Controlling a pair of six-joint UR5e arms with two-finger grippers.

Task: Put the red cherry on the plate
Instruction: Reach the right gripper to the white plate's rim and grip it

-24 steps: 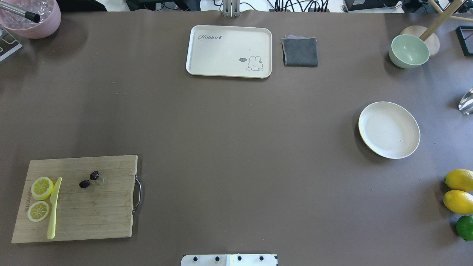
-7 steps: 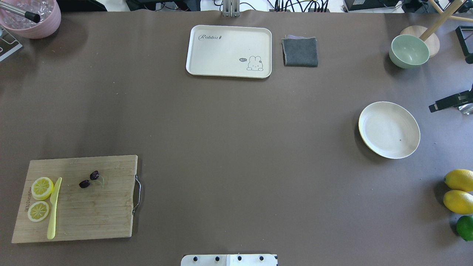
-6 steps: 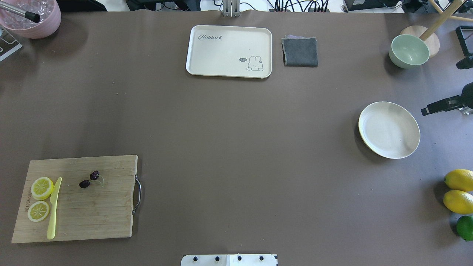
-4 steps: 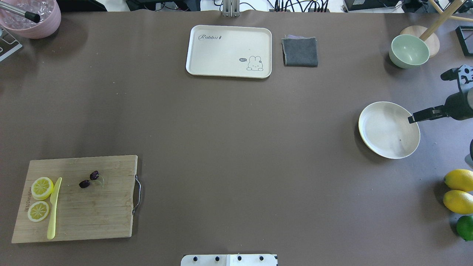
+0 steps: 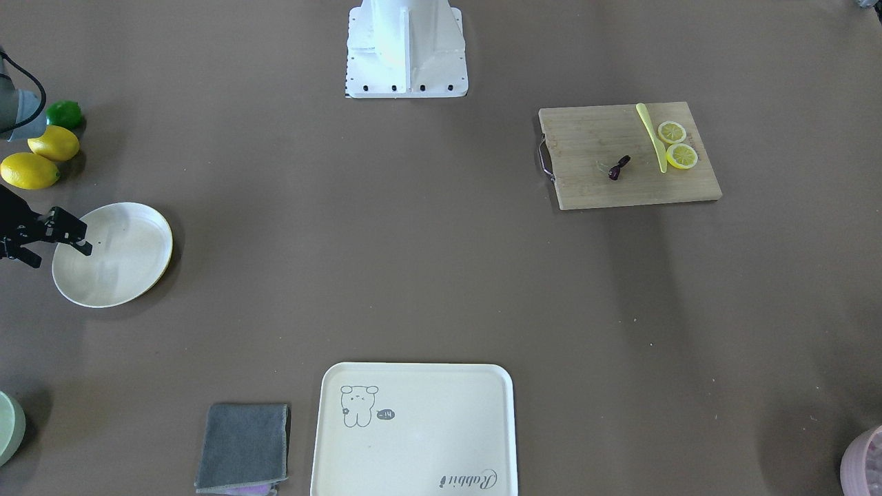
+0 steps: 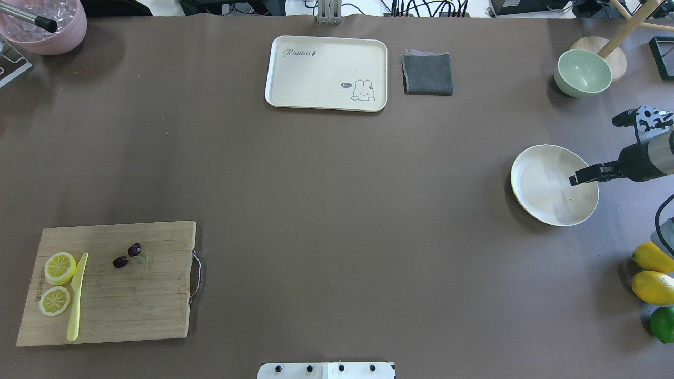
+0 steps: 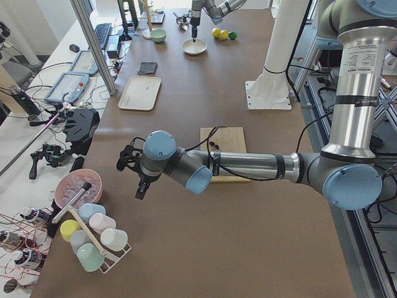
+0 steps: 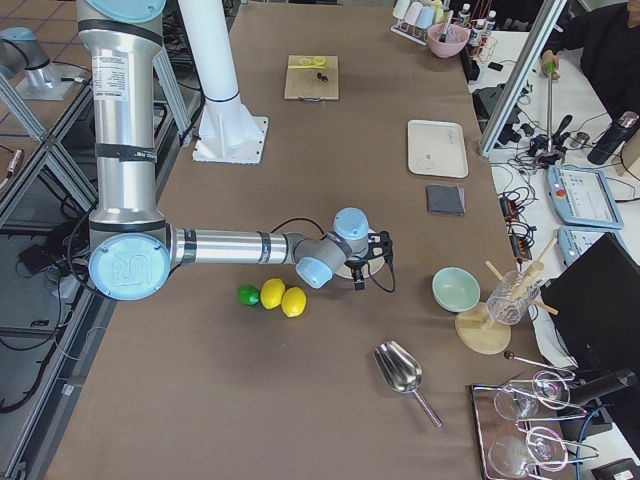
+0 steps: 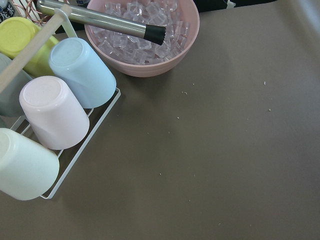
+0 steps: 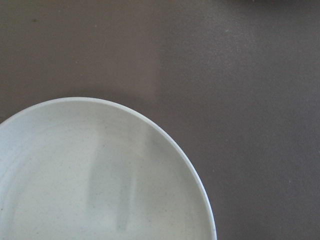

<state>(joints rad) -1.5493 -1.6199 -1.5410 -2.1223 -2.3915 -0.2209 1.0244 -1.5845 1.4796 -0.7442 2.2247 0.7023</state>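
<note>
Right gripper (image 5: 62, 256) jaws apart above round cream-white plate (image 5: 120, 279); left gripper (image 7: 131, 177) jaws apart; dark maroon cherry pair (image 6: 127, 256) far from both.

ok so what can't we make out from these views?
- Right gripper's height over the plate: top-down views, side views too far.
- Stems of the cherry: too faint overhead.
</note>
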